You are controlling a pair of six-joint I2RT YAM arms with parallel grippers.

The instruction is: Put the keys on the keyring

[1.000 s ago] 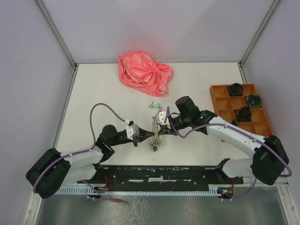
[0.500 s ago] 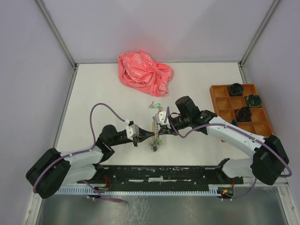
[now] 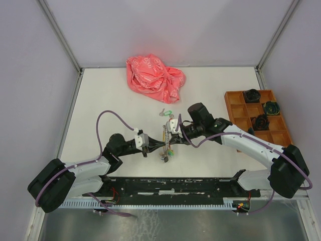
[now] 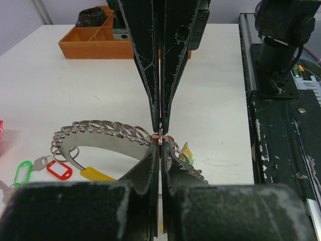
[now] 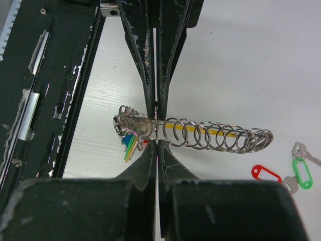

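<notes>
From above, both arms reach in to the middle of the desk (image 3: 100,100), where the keyring (image 3: 165,143) hangs between them with its bunch of tagged keys. The left fingers (image 3: 155,145) come at it from the left and the right fingers (image 3: 176,133) from the right. The keys (image 3: 166,113) to be added lie loose on the desk just beyond the ring on its far side, apart from both arms. Their green tag is plain here, and a crumpled pink bag (image 3: 154,73) sits farther back. An orange tray (image 3: 233,108) stands at the right. In the left wrist view, the left fingers (image 4: 145,170) are pressed together with no gap, and their tips pinch the wire of the keyring (image 4: 100,126). The right fingers (image 4: 145,75) come down from the far side, just as tightly closed, and meet the same spot. A red tag (image 4: 59,169) and a green tag (image 4: 22,171) rest on the desk beside the ring's arc, outside it. In the right wrist view, the right fingers (image 5: 143,170) are clamped on the keyring (image 5: 215,135) tip to tip with the left fingers (image 5: 140,50). The row of small rings stretches away to the right, and the keys (image 5: 301,150) with their tags lie flat beyond its end. By the look of it the task is at an early stage. The ring is gripped by both arms, perhaps to be worked open, but none of the loose keys is picked up or threaded on yet.
</notes>
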